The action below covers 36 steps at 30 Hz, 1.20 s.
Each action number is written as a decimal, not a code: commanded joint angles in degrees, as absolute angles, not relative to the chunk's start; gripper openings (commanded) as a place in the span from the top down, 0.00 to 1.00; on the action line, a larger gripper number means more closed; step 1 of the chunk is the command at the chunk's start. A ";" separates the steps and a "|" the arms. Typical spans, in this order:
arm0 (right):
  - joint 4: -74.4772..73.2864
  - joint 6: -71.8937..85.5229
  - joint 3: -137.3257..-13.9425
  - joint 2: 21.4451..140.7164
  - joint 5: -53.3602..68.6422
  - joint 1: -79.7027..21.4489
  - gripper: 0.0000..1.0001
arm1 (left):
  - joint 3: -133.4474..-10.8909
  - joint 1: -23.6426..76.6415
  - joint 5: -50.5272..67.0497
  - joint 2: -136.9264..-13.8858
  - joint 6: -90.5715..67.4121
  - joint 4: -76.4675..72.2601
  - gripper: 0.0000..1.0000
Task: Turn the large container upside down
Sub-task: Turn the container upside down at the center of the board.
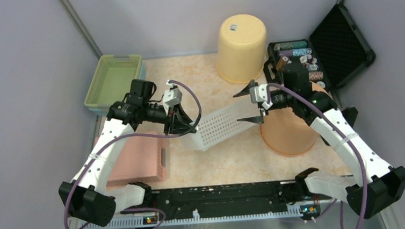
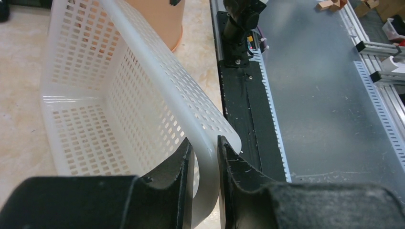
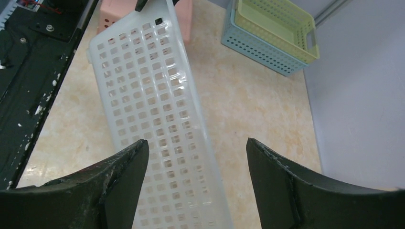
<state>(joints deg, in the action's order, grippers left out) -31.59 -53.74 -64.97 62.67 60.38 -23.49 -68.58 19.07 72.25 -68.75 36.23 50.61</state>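
The large container (image 1: 220,125) is a white perforated basket, lifted off the table at mid-centre and tipped on its side. My left gripper (image 1: 188,127) holds its near-left end. In the left wrist view the gripper (image 2: 205,145) is shut on the basket's thick rim (image 2: 143,62), one finger inside the wall and one outside. My right gripper (image 1: 237,108) stands open at the basket's other end. In the right wrist view its jaws (image 3: 196,141) straddle the basket's wall (image 3: 153,105) without touching it.
A yellow bucket (image 1: 241,47) stands upside down at the back. An orange bucket (image 1: 288,133) sits under my right arm. A green basket nested in a blue one (image 1: 113,80) is at the back left, a pink basket (image 1: 139,159) at the near left, an open black case (image 1: 340,40) at the back right.
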 commanded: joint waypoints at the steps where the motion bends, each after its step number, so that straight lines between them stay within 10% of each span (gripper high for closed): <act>1: -29.20 -56.76 -65.80 64.57 55.90 -25.96 0.28 | -68.00 19.04 78.66 -67.54 39.15 49.64 1.00; 26: -35.89 -65.29 -67.06 69.37 54.85 -29.08 0.95 | -68.00 19.06 78.56 -66.63 44.74 54.80 1.00; 36: -36.43 -58.92 -70.98 71.31 58.35 -29.17 1.00 | -68.45 18.72 72.25 -64.29 39.59 49.52 0.45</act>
<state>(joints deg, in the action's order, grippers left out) -36.23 -62.65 -67.31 69.93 55.79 -28.53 -66.96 18.79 72.36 -67.20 42.30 54.15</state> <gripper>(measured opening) 0.026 0.462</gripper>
